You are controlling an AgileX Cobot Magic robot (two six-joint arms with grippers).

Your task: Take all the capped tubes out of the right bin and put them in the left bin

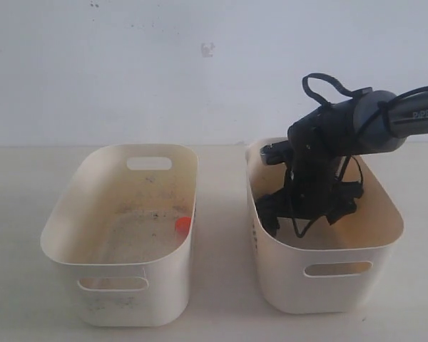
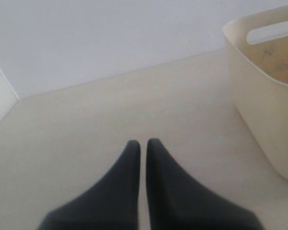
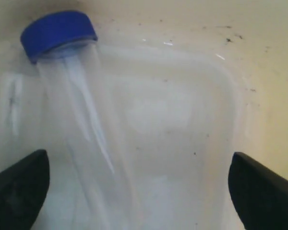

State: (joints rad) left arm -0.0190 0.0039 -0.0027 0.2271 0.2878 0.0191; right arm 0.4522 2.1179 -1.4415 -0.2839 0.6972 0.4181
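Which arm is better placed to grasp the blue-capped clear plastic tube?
Right: the right gripper is open inside the cream oval plastic tub, over the tube. The left gripper, shut, is outside it.

"PiPER" on right arm

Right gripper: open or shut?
Open: the right gripper has its fingers far apart, with the blue-capped tube lying loose between them.
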